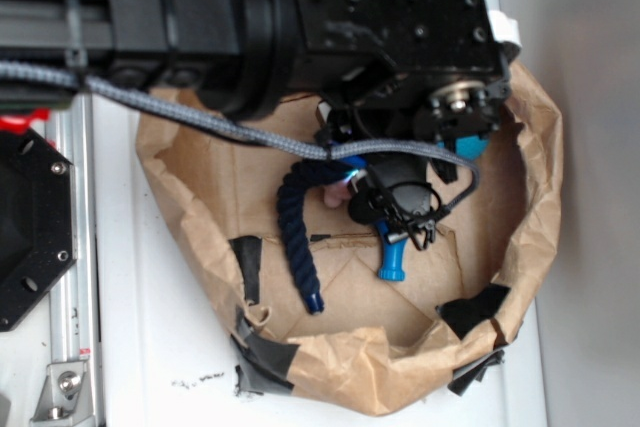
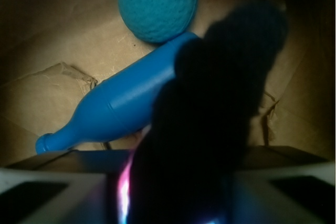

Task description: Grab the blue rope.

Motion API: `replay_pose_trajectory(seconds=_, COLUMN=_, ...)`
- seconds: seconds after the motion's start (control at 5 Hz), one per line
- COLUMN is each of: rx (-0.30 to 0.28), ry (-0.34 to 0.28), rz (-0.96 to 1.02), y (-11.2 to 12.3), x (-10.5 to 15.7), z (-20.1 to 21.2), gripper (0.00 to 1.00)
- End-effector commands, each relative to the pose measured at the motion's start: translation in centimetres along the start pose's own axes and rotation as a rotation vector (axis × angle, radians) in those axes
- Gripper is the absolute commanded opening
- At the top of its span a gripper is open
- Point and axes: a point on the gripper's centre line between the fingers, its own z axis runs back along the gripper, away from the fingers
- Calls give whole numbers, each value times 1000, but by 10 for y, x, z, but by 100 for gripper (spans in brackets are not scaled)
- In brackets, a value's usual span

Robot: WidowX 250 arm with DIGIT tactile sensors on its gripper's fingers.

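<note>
inside paper bag [image 1: 540,147], blue rope [image 1: 293,227], pin [image 2: 121,103]

1. A dark, thick blue rope [image 2: 210,129] fills the centre and lower middle of the frame, rising toward the upper right; it is close to the lens and mostly a black silhouette (its twist cannot be made out).
2. A bright blue plastic pin [image 2: 115,106] lies tilted on the brown paper floor [image 2: 47,40], its narrow neck at the lower left, its wide end passing behind the rope.
3. A teal ball [image 2: 157,3] sits at the top centre, just beside the pin's wide end.
4. The gripper's pale fingers [image 2: 47,190] cross the bottom edge on either side of the rope; pink light glows by the rope's left edge.
</note>
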Motion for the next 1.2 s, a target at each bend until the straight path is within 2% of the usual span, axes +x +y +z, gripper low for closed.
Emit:
replay_pose_trajectory(seconds=0.0, rx=-28, ry=-82, rz=-6, y=7, x=-10, z=23, gripper=100)
replay_pose_trajectory(seconds=0.4, rx=-11, ry=-215, rz=48, y=23, x=-12, z=59, gripper=100)
replay_pose_trajectory(seconds=0.6, rx=9, ry=-228, rz=61, y=25, x=-2, z=60, gripper=100)
replay_pose_trajectory(seconds=0.8, rx=16, ry=-259, rz=11, y=20, x=12, z=38, gripper=100)
replay_pose_trajectory(seconds=1.0, rx=32, ry=-252, rz=-9, y=18, x=22, z=26, gripper=87)
